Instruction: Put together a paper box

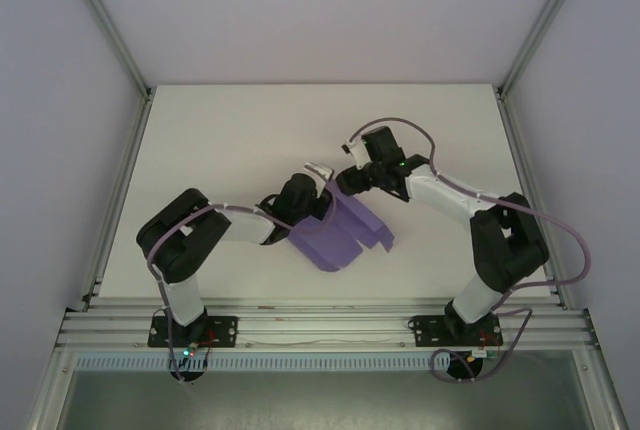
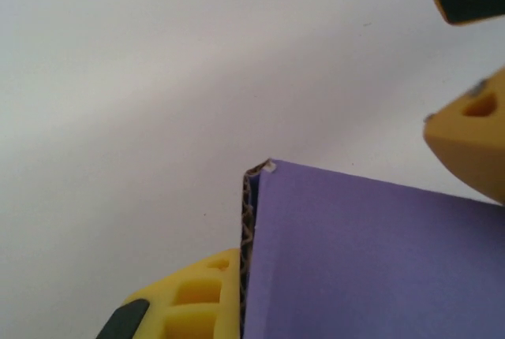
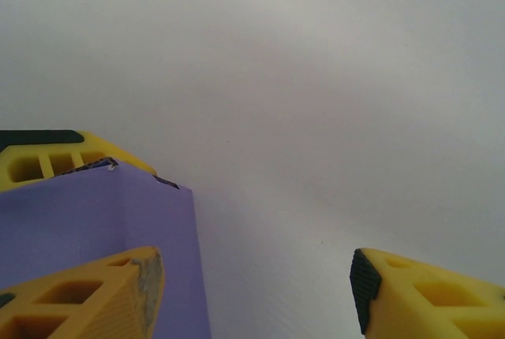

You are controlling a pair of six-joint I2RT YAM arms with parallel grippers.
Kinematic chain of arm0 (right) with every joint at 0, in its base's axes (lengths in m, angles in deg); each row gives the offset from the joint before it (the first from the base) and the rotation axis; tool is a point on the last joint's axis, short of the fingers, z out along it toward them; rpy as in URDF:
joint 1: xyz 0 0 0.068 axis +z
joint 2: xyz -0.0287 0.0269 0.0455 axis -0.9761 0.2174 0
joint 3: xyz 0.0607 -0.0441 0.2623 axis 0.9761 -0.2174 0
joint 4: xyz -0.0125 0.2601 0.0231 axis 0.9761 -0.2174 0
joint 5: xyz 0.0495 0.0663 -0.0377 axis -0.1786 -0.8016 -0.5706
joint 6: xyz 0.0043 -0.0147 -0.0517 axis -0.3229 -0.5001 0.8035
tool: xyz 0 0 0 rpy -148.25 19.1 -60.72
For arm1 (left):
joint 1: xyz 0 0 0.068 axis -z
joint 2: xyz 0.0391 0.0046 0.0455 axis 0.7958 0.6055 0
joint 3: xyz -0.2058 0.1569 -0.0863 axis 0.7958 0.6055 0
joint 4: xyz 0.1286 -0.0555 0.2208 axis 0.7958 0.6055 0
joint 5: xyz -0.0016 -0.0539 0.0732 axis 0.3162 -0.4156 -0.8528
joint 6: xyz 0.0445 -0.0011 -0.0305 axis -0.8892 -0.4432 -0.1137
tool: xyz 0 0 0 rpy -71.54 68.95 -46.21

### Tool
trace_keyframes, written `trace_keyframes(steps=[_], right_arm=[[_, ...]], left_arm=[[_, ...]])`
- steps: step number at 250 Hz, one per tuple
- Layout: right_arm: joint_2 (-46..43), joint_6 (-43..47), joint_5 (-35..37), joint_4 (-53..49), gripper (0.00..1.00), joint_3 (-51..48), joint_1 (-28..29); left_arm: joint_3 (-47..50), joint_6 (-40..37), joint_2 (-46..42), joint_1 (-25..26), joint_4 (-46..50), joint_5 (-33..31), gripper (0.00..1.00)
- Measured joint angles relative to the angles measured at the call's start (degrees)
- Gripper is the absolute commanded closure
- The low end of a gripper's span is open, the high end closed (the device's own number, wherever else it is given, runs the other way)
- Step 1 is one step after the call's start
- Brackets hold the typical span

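Note:
The paper box (image 1: 338,232) is a lavender card piece, partly folded, held tilted above the table's middle. My left gripper (image 1: 312,200) grips its upper left edge. In the left wrist view one yellow finger (image 2: 193,296) presses against the card's corrugated edge, and the paper box (image 2: 371,252) hides the other finger. My right gripper (image 1: 342,182) hovers at the card's far corner. In the right wrist view my right gripper (image 3: 256,280) stands open, its left finger (image 3: 95,296) lying over the paper box (image 3: 95,213) and its right finger (image 3: 418,292) over bare table.
The white table (image 1: 220,150) stretches all around the card. Grey walls and aluminium frame posts (image 1: 120,180) border it on the left, right and back. A rail (image 1: 320,325) carrying both arm bases runs along the near edge.

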Motion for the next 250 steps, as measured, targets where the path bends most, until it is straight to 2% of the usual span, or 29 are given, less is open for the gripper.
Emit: trace_keyframes(steps=[67, 109, 136, 165, 203, 219, 250], right_arm=[[-2.9, -5.9, 0.8, -1.2, 0.18, -1.7, -1.4], [-17.8, -9.2, 3.7, -5.0, 0.04, -7.7, -1.9], [-29.6, -10.6, 4.8, -4.4, 0.01, -12.0, -3.0], [-38.3, -11.6, 3.9, -3.7, 0.02, -16.6, -3.7], [-39.1, -11.0, -2.5, -3.6, 0.07, -19.6, -3.8], [-37.9, -10.2, -5.1, -3.2, 0.12, -20.9, -3.8], [-34.8, -8.7, -9.0, -0.9, 0.29, -22.6, -3.8]], left_arm=[[-0.5, 1.5, 0.6, 0.3, -0.2, -2.6, 1.0], [-0.5, 7.3, -3.1, -0.8, 7.1, -1.6, 1.0], [-0.1, 11.1, -7.0, -2.6, 12.7, 1.3, 1.0], [-0.1, 14.4, -10.6, -4.5, 17.4, 5.0, 1.0], [-0.3, 16.6, -12.9, -5.6, 22.8, 8.6, 1.0], [-0.9, 16.9, -12.9, -5.6, 25.6, 9.4, 1.0], [-1.7, 17.7, -12.8, -5.6, 28.3, 11.4, 1.0]])
